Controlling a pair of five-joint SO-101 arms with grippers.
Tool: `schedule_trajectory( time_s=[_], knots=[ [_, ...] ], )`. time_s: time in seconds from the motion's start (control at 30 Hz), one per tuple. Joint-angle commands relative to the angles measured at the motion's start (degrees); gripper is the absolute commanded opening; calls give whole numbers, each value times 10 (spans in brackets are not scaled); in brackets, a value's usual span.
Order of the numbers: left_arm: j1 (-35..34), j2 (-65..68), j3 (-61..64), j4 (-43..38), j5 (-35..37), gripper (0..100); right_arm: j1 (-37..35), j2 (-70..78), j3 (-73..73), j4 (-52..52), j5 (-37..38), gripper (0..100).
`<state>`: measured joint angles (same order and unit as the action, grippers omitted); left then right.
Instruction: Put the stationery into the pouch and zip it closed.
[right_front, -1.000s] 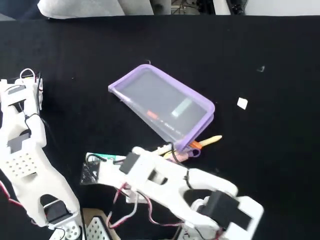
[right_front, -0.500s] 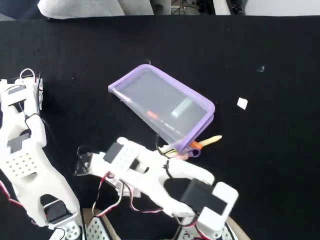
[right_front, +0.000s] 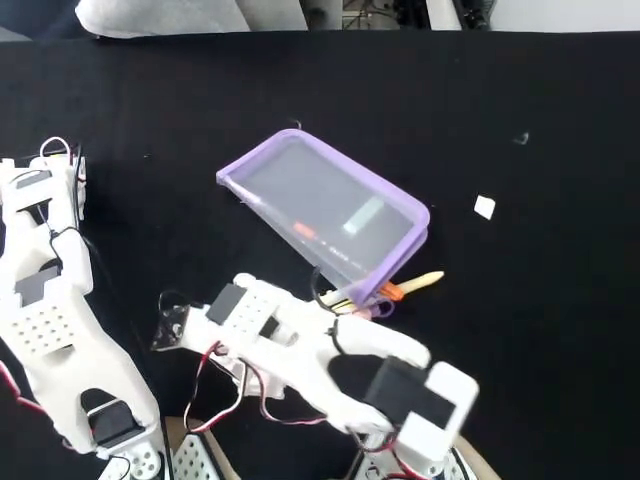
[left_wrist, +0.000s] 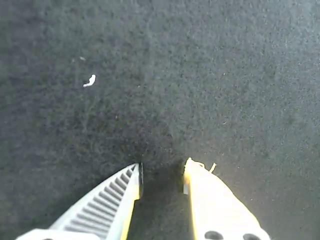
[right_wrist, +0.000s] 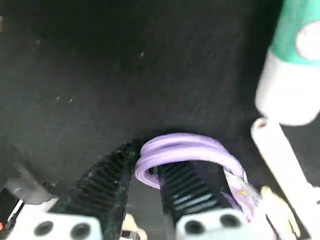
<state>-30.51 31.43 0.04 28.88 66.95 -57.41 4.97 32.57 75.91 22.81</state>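
Soft, even light comes from above onto my black cloth table (right_front: 560, 330), which swallows nearly every shadow. My white plastic arms (right_front: 60, 330) look very bright, almost washed out. The translucent purple-rimmed pouch (right_front: 320, 215) carries a pale sheen. Under my left gripper (left_wrist: 161, 175) the cloth darkens into a small shadow. By my right gripper (right_wrist: 147, 160), the glossy purple loop (right_wrist: 185, 145) shines, and the green-and-white cylindrical object (right_wrist: 295, 65) is blurred.

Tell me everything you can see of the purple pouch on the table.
The pouch is a flat rectangle with a lilac border and a translucent grey panel, soft plastic by its look. It lies askew on the black table. An orange strip and a pale bar show through the panel. A yellowish stick juts out at the corner beside an arm.
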Motion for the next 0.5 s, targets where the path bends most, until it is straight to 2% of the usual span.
schedule_trajectory(
  time_s=[0.0, 0.37, 0.47],
  knots=[
    [-3, 0, -28, 3, 1, 155, 14, -75, -45, 49, -4, 11],
    [-7, 0, -28, 3, 1, 155, 143, -203, -273, 238, -1, 11],
    [-7, 0, -28, 3, -1, 155, 181, -207, -354, 252, -3, 11]
  ],
)
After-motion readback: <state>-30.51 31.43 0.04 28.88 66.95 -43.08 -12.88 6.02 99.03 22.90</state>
